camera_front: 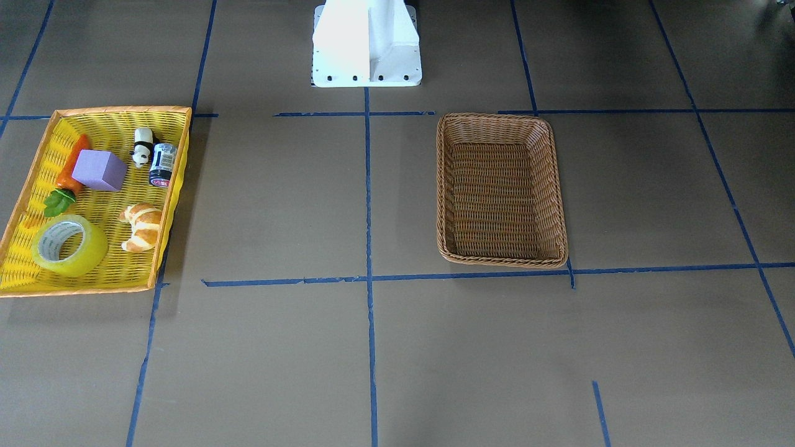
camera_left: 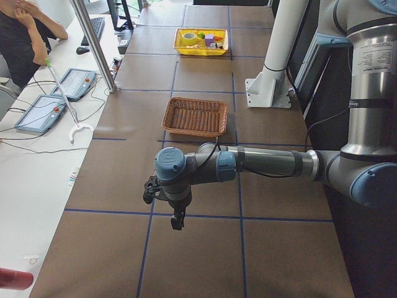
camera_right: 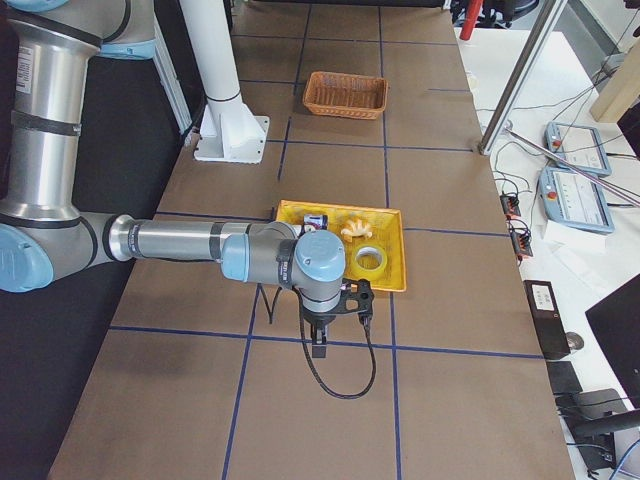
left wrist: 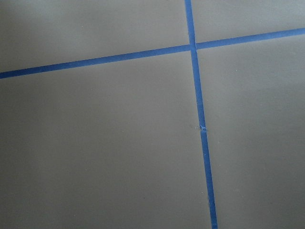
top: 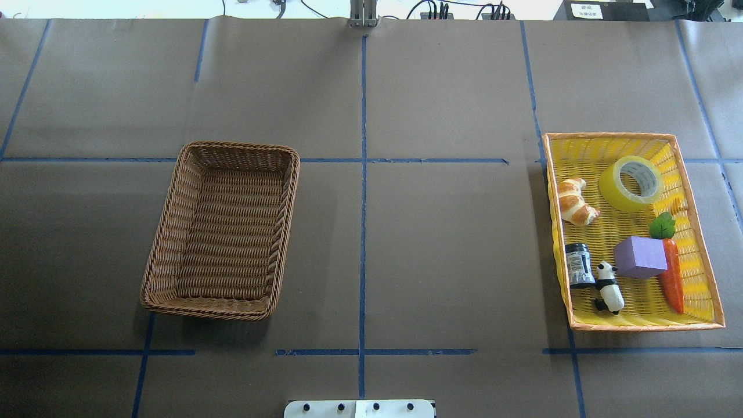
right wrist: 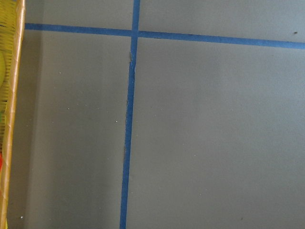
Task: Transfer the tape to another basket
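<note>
The yellow-green tape (top: 633, 183) lies flat in the far corner of the yellow tray (top: 638, 327) on the right of the overhead view; it also shows in the front view (camera_front: 69, 245). The brown wicker basket (top: 288, 191) stands empty on the left, also seen in the front view (camera_front: 500, 124). My left gripper (camera_left: 178, 220) shows only in the exterior left view, hovering over bare table beyond the basket's end. My right gripper (camera_right: 318, 348) shows only in the exterior right view, just outside the tray. I cannot tell whether either is open or shut.
The tray also holds a croissant (top: 574, 201), a purple block (top: 639, 257), a carrot (top: 672, 276), a panda figure (top: 608, 287) and a small dark jar (top: 579, 265). The right wrist view shows the tray's edge (right wrist: 12, 95). Blue tape lines cross the brown table. An operator (camera_left: 25, 37) sits beside it.
</note>
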Robot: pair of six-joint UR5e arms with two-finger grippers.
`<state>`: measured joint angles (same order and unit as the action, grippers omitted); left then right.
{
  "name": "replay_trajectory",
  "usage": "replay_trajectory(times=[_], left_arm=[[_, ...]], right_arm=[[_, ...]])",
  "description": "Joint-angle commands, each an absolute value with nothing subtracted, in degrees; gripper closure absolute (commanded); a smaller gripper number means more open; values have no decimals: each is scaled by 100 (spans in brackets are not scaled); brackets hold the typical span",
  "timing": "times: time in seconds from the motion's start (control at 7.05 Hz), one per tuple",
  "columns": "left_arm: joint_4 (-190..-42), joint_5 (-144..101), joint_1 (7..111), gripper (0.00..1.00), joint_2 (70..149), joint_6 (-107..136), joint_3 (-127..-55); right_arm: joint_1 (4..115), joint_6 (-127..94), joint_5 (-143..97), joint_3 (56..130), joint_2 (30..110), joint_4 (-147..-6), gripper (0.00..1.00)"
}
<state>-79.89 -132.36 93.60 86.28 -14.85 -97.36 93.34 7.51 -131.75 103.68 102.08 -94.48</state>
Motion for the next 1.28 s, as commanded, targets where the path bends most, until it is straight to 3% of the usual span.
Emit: replay_trajectory(times=[0.0,0.85,1.14], left_arm=[[-7998,-13236,9360,0,8631,-1485,-9747],[-8495,-13210,9255,0,8640,-1424,-9853],[-8736,-13201,9255,0,8613,-1424,-9782]], right_arm=[[9334,747,-13175,10371,10204,-9448,0],[9282,686,-13219,10459,9503,-9457,0],[8695,686,-13210,10459,9020,-9448,0]])
